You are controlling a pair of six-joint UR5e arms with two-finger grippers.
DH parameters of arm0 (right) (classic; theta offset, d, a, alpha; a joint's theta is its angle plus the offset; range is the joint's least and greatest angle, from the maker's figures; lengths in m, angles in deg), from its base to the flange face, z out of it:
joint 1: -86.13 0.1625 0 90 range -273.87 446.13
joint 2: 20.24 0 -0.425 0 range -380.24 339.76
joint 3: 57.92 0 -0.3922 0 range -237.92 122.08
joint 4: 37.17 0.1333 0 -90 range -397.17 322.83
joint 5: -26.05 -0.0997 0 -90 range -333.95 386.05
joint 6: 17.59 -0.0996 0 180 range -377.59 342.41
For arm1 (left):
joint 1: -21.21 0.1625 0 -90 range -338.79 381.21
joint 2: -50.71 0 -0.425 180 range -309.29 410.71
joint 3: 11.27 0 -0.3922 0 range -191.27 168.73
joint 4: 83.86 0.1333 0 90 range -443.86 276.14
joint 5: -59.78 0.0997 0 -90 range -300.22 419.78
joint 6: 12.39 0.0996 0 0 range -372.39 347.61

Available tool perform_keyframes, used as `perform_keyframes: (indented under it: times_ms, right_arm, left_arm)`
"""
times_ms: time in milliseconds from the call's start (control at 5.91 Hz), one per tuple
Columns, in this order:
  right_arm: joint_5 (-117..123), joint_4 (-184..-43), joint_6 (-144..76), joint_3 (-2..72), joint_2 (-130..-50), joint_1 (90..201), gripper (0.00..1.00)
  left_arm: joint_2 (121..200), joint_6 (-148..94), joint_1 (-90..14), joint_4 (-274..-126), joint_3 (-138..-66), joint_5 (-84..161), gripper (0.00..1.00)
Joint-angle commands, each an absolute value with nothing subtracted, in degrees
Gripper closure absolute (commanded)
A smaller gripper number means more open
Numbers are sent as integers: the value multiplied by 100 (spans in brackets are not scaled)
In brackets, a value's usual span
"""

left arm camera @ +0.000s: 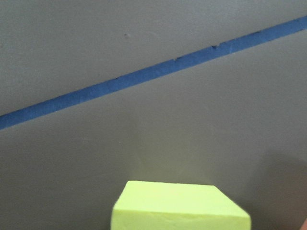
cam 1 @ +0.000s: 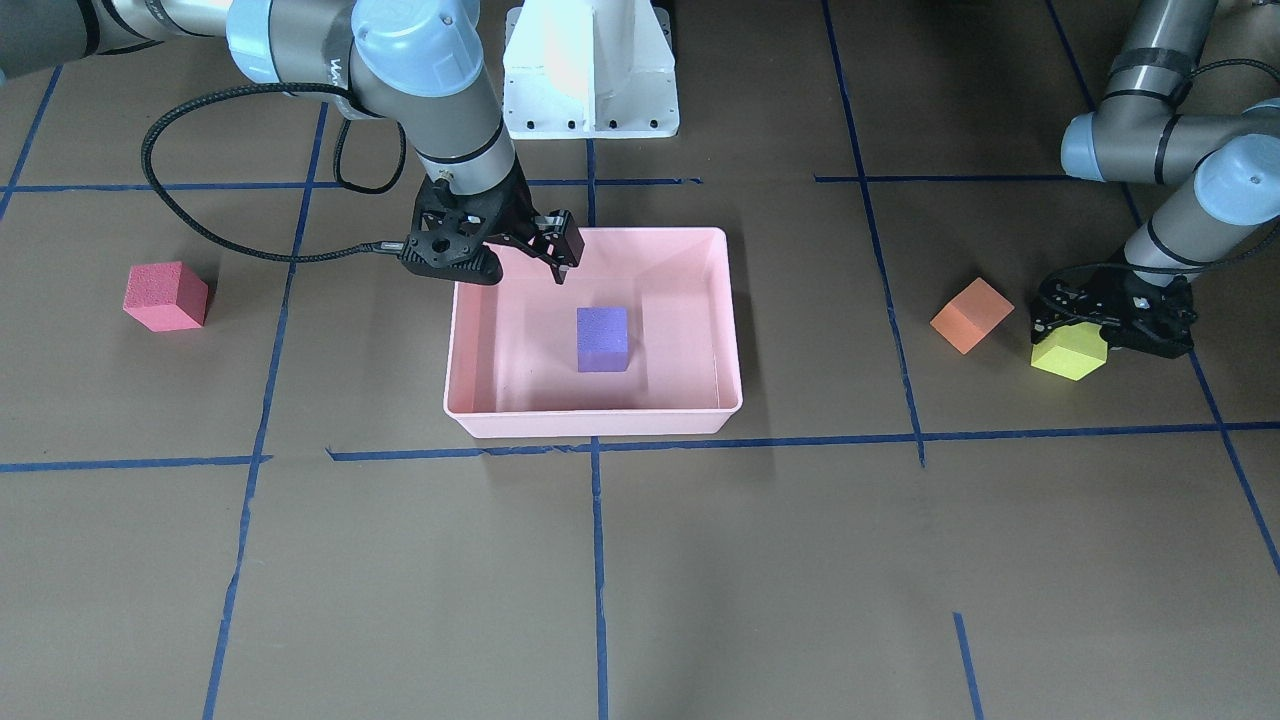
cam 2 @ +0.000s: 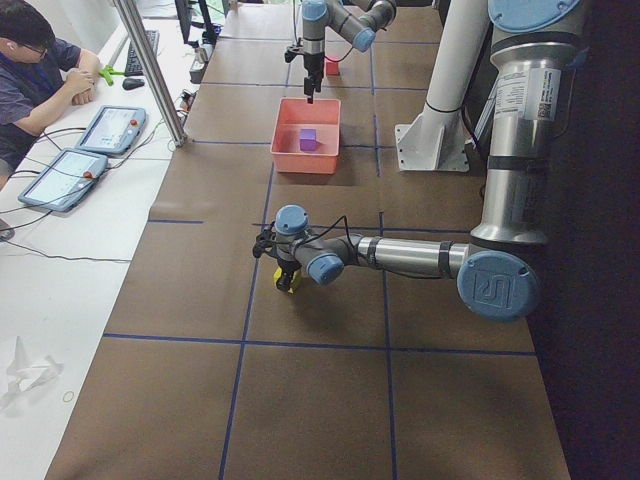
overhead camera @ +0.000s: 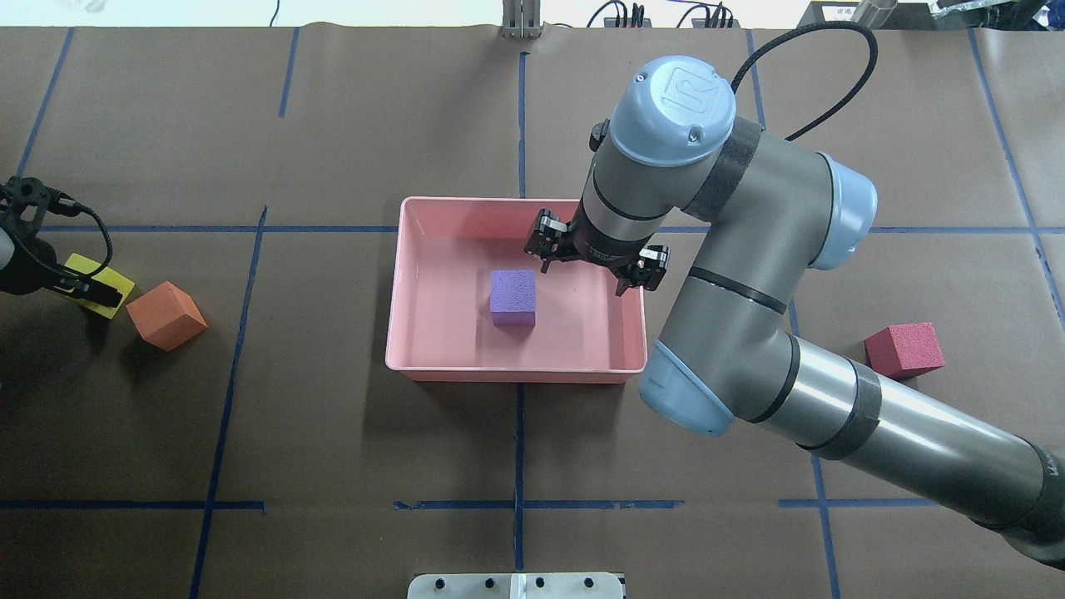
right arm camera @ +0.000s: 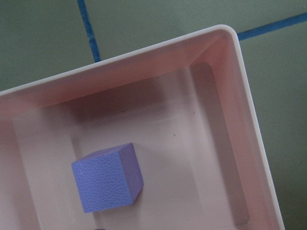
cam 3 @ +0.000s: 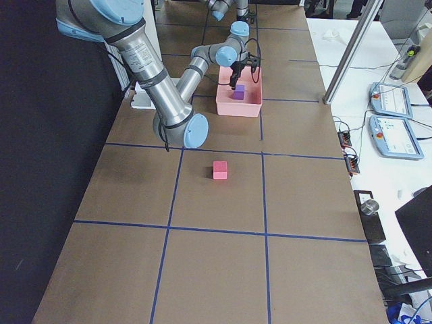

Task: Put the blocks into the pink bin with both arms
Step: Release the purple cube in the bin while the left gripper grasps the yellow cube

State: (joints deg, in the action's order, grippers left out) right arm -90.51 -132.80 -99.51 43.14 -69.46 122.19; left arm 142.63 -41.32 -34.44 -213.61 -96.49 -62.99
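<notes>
The pink bin [cam 1: 590, 425] sits at the table's middle with the purple block [cam 1: 602, 340] lying inside it. My right gripper [overhead camera: 584, 279] hangs open and empty just above the bin's right half, beside the purple block [overhead camera: 512, 297]. My left gripper [overhead camera: 83, 287] is down at the table on my far left, fingers closing on the yellow-green block [overhead camera: 112, 287], which fills the bottom of the left wrist view [left arm camera: 180, 206]. The orange block [overhead camera: 166, 314] lies right beside it. The red block [overhead camera: 904, 349] lies alone on my right.
The white pedestal [cam 1: 590, 70] stands behind the bin on the robot's side. Blue tape lines cross the brown table cover. My right arm's forearm [overhead camera: 874, 416] stretches over the table near the red block. An operator and tablets sit beyond the far edge.
</notes>
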Motion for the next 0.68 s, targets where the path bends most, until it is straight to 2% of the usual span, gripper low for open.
perform_keyframes:
  times_ms: [0,338,508]
  right_arm:
    - [-9058,-13280,-9942,4333,-6946,12243,0]
    - [-9058,-13280,-9672,4446,-7120,12321,0]
    - [-9067,-13280,-9260,4847,-7522,12383,0]
  left_arm:
    - [14509,-4122,-3573,-21341,-9757,-6301,60]
    - [15062,-4209,-4117,-21218,-9810,-6318,64]
    - [15265,-4349,-4119,-20591,-10124,-6301,64]
